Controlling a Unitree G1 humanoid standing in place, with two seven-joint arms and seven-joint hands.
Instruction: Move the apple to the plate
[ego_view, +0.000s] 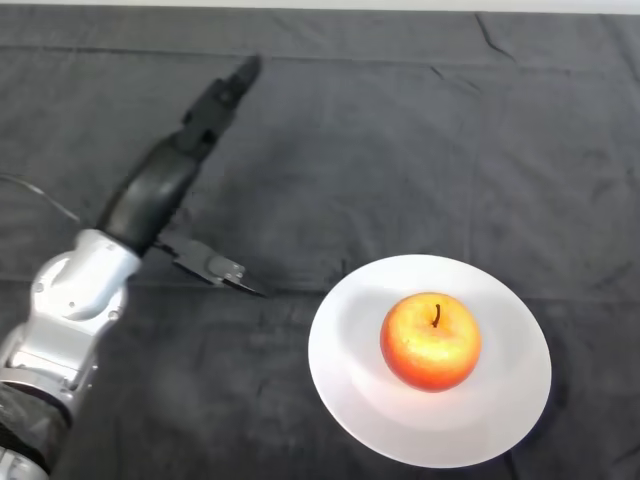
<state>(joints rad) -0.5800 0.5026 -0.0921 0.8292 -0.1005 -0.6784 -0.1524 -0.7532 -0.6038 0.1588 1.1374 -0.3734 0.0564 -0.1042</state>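
Head view is the only one given, and everything below is read from it; the apple (430, 341) is seen resting upright on the white plate (345, 385), stem up, set a little above the plate's middle and well inside the rim; no part of the fruit overhangs the edge, and nothing is seen propping or touching it. The plate is laid flat on the dark cloth (420, 150) that covers the table, toward the lower right of the view.

The left hand (175, 165) is held well apart from both plate and apple, out to the left; its fingers are stretched straight, pointing away toward the far edge of the table, and the thumb is splayed out to the side toward the plate without reaching it; nothing is grasped, and the hand is read as released. Whether the hand is lifted off the cloth or skimming it cannot be told.

As to progress, the task is judged to be done in substance: the apple is already placed where it is asked for, and contact with it is given up; what may be left is only for the arm to be drawn clear to a resting pose; no further handling of the fruit appears to be called for.
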